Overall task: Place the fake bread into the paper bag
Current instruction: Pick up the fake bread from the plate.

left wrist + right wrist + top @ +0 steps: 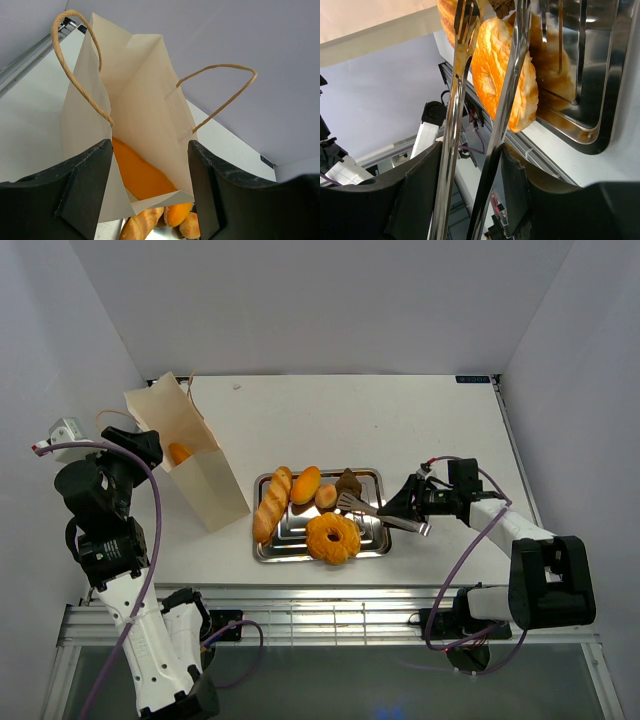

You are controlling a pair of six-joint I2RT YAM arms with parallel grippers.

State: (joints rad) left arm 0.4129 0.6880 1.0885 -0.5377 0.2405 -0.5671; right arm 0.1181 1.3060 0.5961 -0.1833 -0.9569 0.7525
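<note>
Right gripper (pixel 413 502) holds tongs (pixel 372 508) just beside the doughnut (pixel 333 537).

Left end effector (pixel 150 146) spread, right (pixel 471 150) clamped

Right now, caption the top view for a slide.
Right hand holds tongs over tray of bread; one loaf already in bag.

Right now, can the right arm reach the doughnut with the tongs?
Probably yes. The right gripper holds the tongs, whose tips are over the tray, close by the doughnut; nothing appears to lie between them.
</note>
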